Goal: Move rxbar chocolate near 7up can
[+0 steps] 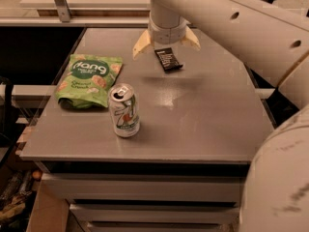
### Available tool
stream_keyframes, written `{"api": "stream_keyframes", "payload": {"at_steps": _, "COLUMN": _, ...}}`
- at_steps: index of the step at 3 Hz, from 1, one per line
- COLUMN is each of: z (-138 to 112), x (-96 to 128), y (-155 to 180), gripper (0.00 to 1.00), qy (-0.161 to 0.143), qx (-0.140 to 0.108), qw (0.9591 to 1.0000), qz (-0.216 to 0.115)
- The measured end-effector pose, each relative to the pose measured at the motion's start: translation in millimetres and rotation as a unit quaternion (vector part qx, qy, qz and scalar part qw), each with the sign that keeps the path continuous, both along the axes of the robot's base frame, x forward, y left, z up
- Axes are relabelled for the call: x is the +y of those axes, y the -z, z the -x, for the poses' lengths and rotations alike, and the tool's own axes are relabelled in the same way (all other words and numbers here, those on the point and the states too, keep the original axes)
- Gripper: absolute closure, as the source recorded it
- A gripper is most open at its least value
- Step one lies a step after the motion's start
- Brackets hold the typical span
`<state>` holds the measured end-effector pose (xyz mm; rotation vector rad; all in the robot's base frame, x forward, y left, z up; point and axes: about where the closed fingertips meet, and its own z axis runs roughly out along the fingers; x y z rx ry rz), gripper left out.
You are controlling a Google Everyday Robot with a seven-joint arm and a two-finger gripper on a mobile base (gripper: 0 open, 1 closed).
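The rxbar chocolate (168, 59), a small flat black wrapper with white text, lies on the grey table (203, 115) towards the back middle. My gripper (167, 43) hangs just above and behind it. Its two cream fingers (142, 43) are spread wide, one on each side of the bar's far end, and hold nothing. The 7up can (124, 110) stands upright near the front left, well apart from the bar.
A green chip bag (88, 79) lies flat at the left, just behind the can. My white arm (241, 28) crosses the upper right of the view. A rail (29, 93) runs along the table's back edge.
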<state>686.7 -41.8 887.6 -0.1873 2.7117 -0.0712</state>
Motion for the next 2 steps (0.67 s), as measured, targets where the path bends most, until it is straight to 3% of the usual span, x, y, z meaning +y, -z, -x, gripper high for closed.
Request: {"api": "stream_keyframes", "payload": {"at_steps": 2, "z": -23, "x": 19, "y": 30, "gripper": 0.0, "qy": 0.001, "qx": -0.04, "qw": 0.9978, "qz": -0.052}}
